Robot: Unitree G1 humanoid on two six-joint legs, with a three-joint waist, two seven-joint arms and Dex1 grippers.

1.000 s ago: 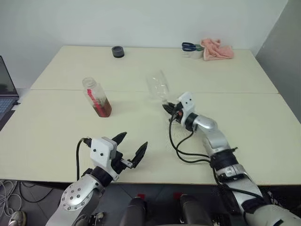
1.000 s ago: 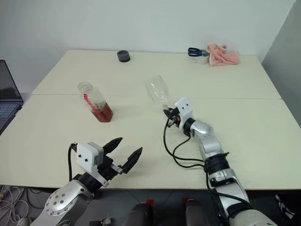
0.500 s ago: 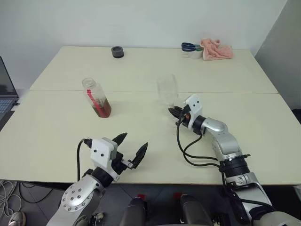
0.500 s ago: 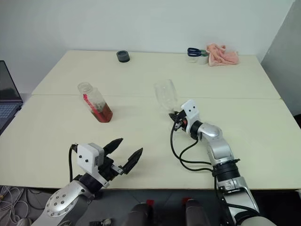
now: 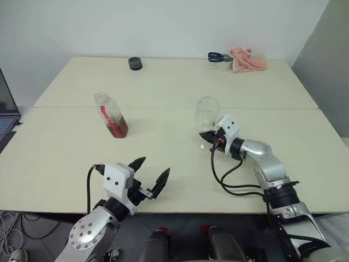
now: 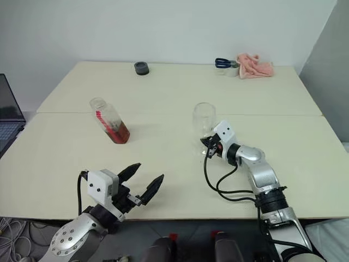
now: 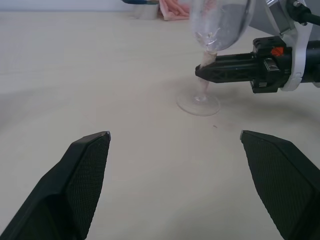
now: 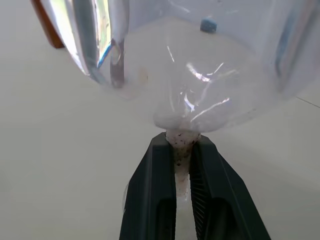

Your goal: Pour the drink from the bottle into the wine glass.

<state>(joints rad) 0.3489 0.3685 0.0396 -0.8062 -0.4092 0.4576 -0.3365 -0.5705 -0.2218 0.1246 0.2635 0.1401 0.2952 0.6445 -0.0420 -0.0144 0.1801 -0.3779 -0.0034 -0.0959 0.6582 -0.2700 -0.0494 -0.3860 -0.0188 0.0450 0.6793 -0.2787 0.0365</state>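
Note:
The wine glass [image 5: 208, 111] stands upright right of the table's middle, its foot [image 7: 198, 104] down at the tabletop. My right gripper [image 5: 208, 136] is shut on its thin stem just under the bowl [image 8: 190, 75], fingers [image 8: 155, 195] level with the table. The bottle [image 5: 112, 114] stands alone to the left, red label on its side and the amber drink [image 5: 118, 127] in its lower part. My left gripper [image 5: 150, 174] hovers open and holds nothing near the front edge, well short of the bottle, and faces the glass [image 7: 220, 25].
A black round cap-like object [image 5: 134, 63] sits at the far edge. Blue-handled scissors in a small cup [image 5: 218, 57] and a pink cloth [image 5: 248, 59] lie at the back right. A laptop [image 5: 5, 106] stands off the table's left side.
The glass leaned to the left a second ago and now stands upright. My right gripper swung a little right with it, still shut on the stem. The left gripper kept still.

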